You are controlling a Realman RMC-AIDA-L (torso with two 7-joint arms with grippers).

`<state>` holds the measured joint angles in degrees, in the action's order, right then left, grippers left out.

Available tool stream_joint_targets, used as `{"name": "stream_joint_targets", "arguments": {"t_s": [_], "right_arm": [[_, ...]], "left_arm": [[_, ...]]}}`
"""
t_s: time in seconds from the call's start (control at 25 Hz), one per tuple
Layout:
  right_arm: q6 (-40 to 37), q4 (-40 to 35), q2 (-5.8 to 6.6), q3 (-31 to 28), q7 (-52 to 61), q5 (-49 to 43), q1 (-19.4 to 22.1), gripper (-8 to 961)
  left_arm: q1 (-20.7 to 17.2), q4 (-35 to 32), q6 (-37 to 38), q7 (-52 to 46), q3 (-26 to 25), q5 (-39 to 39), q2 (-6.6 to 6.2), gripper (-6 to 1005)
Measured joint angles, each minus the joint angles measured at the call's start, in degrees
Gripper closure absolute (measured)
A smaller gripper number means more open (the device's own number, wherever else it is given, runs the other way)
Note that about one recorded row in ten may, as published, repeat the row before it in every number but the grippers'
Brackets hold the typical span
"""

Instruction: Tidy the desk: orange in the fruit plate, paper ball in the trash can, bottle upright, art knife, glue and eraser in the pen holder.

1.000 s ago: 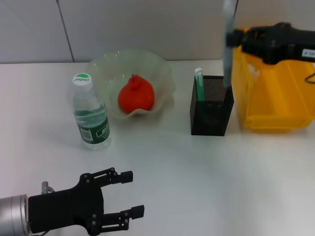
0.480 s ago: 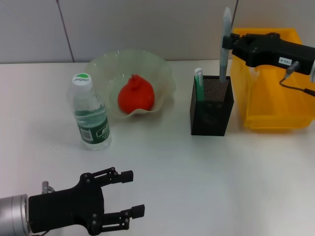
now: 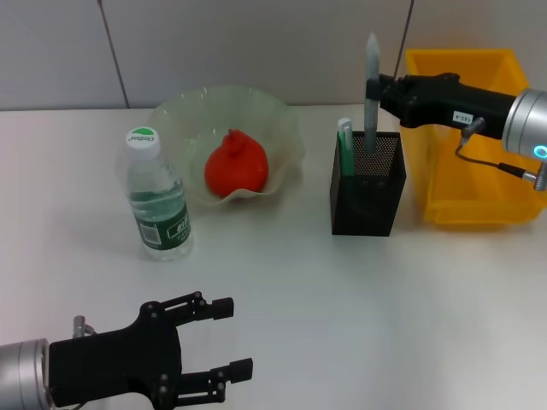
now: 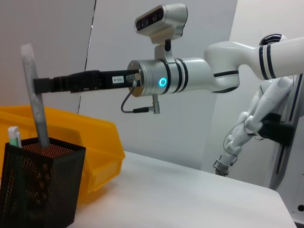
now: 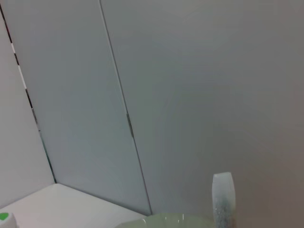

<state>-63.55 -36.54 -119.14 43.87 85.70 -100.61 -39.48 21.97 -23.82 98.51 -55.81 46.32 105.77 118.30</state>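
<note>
My right gripper (image 3: 377, 89), clamped on the art knife (image 3: 370, 85), has swung from above the trash can (image 3: 479, 201) to the pen holder (image 3: 367, 184) at two o'clock, tip now inside, ready to release; my left gripper (image 3: 224, 342) idles, fingers apart.

Three cams, one high and two riding the wrists.

The head cam looks forward and down over the whole table (image 3: 359, 290), fairly far back. The left wrist cam sits low near the table surface, facing sideways across it, close to the pen holder (image 4: 40, 183) and trash can (image 4: 95, 142); it shares both with the head view. The right wrist cam points at the back wall, catching just the fruit plate (image 5: 166, 221) rim, the bottle cap and the knife (image 5: 223, 197) tip.
</note>
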Motion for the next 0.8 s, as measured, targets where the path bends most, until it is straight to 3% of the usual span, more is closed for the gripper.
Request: {"name": "stream_joint_targets", "arguments": {"t_s": [0.32,0.64,0.8], "right_arm": [[-0.6,0.1,-0.05,0.1,0.3,0.3,0.9,807],[-1.6,-0.2,-0.08,0.0,-1.2,5.1,2.7,510],[-7.8,0.7,-0.23,-0.1,-10.0,19.1,6.1,321]], "left_arm": [[0.0,0.0,0.3,0.0,0.0,0.0,-0.11,201],[0.0,0.0,0.6,0.0,0.0,0.0,-0.18,201],[0.1,0.1,0.9,0.0,-1.1,0.0,-0.06,201]]}}
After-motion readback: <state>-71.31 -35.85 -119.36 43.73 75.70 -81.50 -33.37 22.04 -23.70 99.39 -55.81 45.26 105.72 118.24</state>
